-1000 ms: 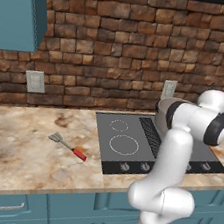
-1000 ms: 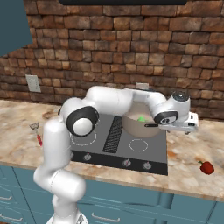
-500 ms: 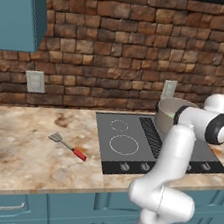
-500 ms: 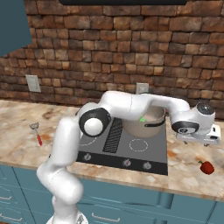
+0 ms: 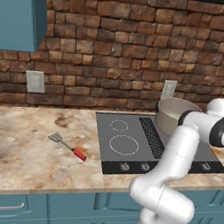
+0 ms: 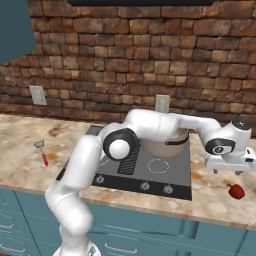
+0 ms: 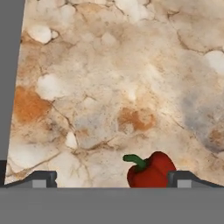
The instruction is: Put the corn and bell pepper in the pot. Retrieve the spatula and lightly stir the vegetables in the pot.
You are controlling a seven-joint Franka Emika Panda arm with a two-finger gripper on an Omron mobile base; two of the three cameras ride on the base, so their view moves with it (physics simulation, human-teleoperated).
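Marble-look counter [image 7: 109,87] lies under the wide-open gripper [image 7: 111,177], but the red bell pepper [image 7: 151,170] sits near one fingertip, so a straight descent could knock it aside.

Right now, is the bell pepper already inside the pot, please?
No, the bell pepper lies on the counter, right of the pot.

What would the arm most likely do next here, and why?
Probably ease the open fingers down and a little toward the bell pepper to centre on it. In the hand view the pepper lies on the counter close to one finger, not midway. In the right base view the gripper hovers just beside and above it, nothing held.
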